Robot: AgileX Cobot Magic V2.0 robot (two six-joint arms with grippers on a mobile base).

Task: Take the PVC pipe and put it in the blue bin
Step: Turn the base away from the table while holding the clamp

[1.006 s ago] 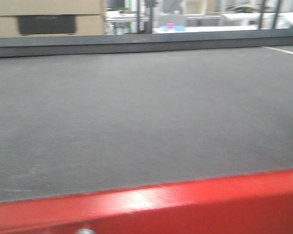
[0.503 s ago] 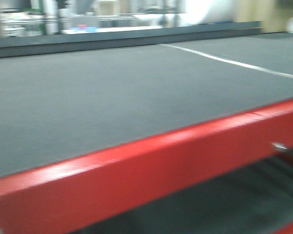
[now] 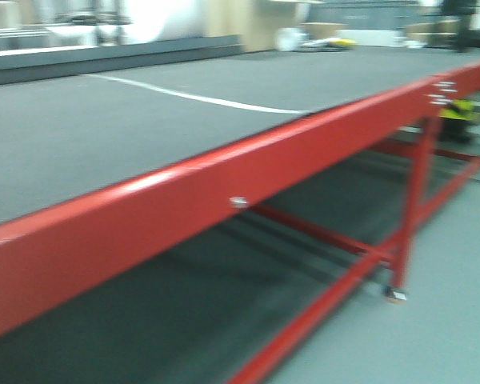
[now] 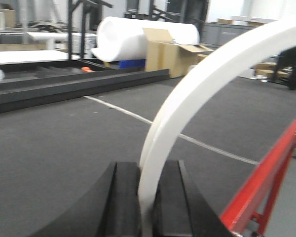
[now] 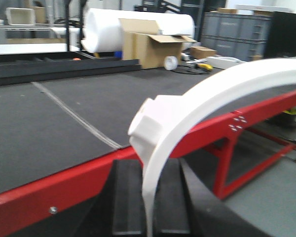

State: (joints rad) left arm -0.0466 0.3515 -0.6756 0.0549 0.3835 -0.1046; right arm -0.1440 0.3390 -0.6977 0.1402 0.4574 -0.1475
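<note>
A white curved PVC pipe (image 4: 197,84) rises from between the black fingers of my left gripper (image 4: 147,170), which is shut on its lower end; the arc sweeps up and right over the dark table mat (image 4: 54,143). In the right wrist view a second white curved piece (image 5: 187,116) with a blocky end is clamped in my right gripper (image 5: 149,168), hanging above the table's red edge (image 5: 64,185). Neither gripper shows in the front view. The blue bin is out of view.
The long table has a dark mat (image 3: 104,120) with a white line (image 3: 192,98), a red frame (image 3: 224,184) and red legs (image 3: 412,200) on a grey floor. Behind stand a white foam roll (image 4: 138,37), a cardboard box (image 5: 148,47) and grey crates (image 5: 232,42).
The front view has swung to the right: the red table edge, first level across the bottom, now runs diagonally, and the legs and floor at the right have come into sight.
</note>
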